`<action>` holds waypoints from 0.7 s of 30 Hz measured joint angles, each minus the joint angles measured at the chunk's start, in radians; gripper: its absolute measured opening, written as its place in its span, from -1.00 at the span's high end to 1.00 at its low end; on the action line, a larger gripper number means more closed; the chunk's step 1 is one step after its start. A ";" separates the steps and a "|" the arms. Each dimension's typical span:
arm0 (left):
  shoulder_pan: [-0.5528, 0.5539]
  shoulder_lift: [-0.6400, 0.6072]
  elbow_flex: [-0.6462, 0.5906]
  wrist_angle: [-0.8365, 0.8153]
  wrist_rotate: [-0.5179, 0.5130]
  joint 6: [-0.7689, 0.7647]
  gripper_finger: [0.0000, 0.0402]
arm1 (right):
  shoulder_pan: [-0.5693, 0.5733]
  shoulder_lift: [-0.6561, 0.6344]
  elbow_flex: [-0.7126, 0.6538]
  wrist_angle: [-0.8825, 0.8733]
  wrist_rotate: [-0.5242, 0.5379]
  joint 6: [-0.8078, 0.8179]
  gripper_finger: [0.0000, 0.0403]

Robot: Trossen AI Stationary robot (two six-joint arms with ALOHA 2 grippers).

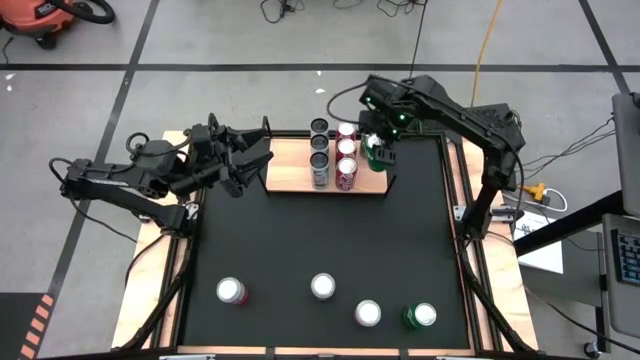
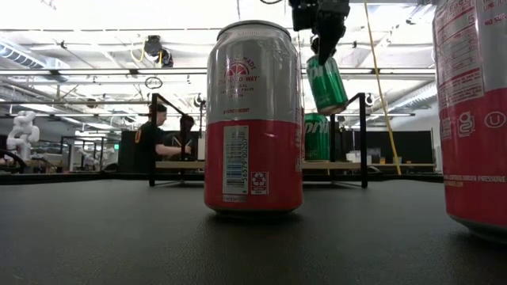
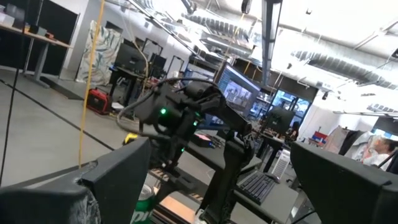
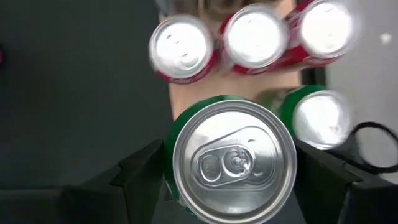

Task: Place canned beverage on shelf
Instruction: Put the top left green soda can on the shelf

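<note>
Sprite can (image 2: pixel 326 83), tilted, hangs clamped in right end effector (image 2: pixel 325 39) above shelf (image 1: pixel 290 175).

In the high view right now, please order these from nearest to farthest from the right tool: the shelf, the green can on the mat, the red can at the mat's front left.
The right tool holds a green can over the shelf's right end.
1. The shelf, directly beneath it.
2. The green can on the mat, front right.
3. The red can, front left, farthest.

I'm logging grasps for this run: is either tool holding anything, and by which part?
The right tool holds a green can by its sides just under the top rim, tilted above the shelf. The left tool is open and holds nothing.
</note>
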 joint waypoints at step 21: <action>0.000 0.000 0.000 0.000 -0.009 -0.001 -0.93 | -0.005 0.000 -0.273 0.208 0.014 0.034 -0.34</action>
